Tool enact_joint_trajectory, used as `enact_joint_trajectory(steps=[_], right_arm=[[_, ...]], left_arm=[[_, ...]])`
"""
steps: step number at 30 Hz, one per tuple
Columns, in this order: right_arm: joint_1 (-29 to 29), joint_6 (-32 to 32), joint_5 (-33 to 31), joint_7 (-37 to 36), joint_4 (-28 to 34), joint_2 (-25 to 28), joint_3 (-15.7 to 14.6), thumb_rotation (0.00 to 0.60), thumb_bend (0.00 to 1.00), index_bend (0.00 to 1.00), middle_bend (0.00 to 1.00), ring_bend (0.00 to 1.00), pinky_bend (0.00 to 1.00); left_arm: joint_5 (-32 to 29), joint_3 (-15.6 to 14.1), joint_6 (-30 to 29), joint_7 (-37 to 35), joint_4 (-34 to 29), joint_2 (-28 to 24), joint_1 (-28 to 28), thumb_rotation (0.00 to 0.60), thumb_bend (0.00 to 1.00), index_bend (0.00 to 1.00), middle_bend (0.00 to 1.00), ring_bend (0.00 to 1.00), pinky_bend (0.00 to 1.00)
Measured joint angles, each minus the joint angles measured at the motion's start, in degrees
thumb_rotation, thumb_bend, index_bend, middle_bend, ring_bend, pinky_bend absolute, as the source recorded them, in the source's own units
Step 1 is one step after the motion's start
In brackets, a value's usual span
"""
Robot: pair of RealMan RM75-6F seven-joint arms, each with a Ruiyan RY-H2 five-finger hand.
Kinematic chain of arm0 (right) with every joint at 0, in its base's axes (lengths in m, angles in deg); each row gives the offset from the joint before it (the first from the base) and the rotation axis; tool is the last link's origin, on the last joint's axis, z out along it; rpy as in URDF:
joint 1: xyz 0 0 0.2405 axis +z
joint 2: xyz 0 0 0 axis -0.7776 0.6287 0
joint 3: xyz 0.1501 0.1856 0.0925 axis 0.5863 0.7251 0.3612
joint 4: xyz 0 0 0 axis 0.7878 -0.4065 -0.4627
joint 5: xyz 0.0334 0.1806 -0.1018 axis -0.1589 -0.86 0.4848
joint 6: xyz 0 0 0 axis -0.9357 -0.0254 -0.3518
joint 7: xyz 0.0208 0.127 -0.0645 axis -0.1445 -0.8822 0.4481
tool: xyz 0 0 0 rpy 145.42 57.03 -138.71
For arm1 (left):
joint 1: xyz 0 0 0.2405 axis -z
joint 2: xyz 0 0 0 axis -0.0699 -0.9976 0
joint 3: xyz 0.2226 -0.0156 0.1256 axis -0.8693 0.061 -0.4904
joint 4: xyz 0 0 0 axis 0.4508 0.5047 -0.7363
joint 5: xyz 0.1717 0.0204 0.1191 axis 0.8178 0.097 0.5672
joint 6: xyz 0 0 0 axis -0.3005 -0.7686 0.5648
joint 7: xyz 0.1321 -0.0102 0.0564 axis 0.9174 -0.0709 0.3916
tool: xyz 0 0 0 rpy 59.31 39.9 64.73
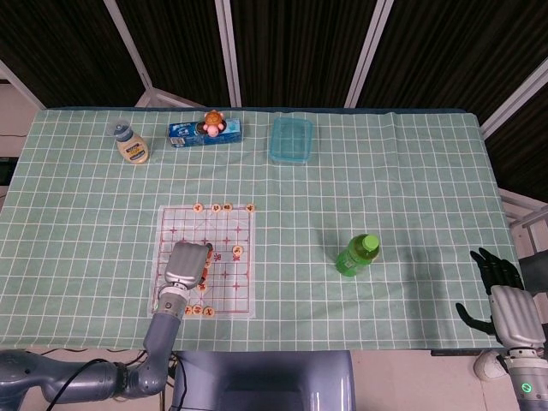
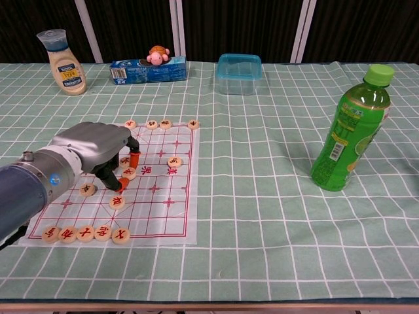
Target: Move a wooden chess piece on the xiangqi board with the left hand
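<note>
The xiangqi board (image 2: 163, 209) (image 1: 247, 282) lies on the checked cloth at the front left. My left hand (image 2: 95, 147) (image 1: 188, 263) hovers low over its middle. The orange-tipped thumb and a finger pinch a round wooden piece (image 2: 129, 173) that rests on the board surface. Other pieces stand in a near row (image 2: 85, 233) and a far row (image 2: 160, 123), and single ones sit at the right (image 2: 175, 161) and close to the hand (image 2: 118, 201). My right hand (image 1: 505, 304) hangs off the table's right front corner, fingers apart and holding nothing.
A green bottle (image 2: 347, 131) (image 1: 357, 254) stands upright to the right of the board. At the back are a sauce bottle (image 2: 62, 53), a blue box with a monkey toy (image 2: 149, 69) and a blue lidded container (image 2: 239, 64).
</note>
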Motion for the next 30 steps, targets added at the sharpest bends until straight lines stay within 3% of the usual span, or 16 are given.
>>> enact_joint_trajectory(steps=[30], right_arm=[[0.02,-0.06,-0.14,-0.3,0.06,0.02,0.05,0.6,0.36,0.0,0.0,0.0,0.0]], left_arm=[[0.1,0.87,0.49,0.31,1.09,1.66,1.25,0.6,0.35,0.49,1.0,0.99,0.99]])
